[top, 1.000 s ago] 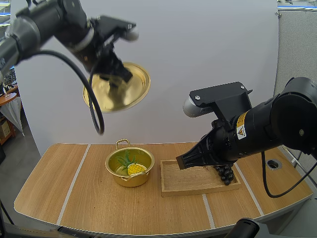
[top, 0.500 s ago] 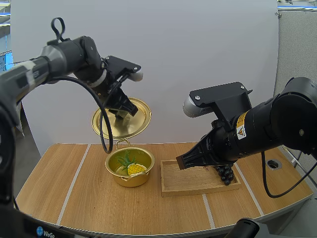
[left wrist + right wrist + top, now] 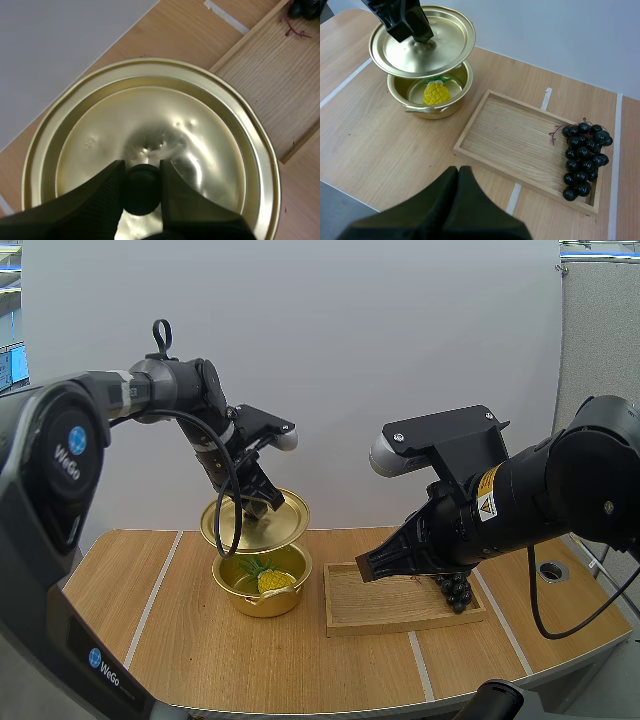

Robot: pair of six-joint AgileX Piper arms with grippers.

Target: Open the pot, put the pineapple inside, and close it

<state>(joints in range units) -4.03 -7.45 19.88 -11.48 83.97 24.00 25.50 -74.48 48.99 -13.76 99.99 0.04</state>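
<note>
My left gripper (image 3: pixel 256 504) is shut on the black knob (image 3: pixel 142 186) of the gold lid (image 3: pixel 255 521), which hangs tilted a little above the gold pot (image 3: pixel 262 585). The lid (image 3: pixel 422 42) covers the pot's back part. A yellow pineapple (image 3: pixel 274 581) with green leaves lies inside the pot (image 3: pixel 431 102); the pineapple (image 3: pixel 435 93) peeks out under the lid. My right gripper (image 3: pixel 458 172) is shut on nothing, held above the table in front of the wooden tray (image 3: pixel 485 125).
The wooden tray (image 3: pixel 352 618) lies right of the pot, with a bunch of dark grapes (image 3: pixel 457 590) at its right end. The grapes (image 3: pixel 584 155) fill that end of the tray. White lines cross the tabletop.
My left arm has brought the lid down from high up at the left to just over the pot. The right arm has stayed still.
</note>
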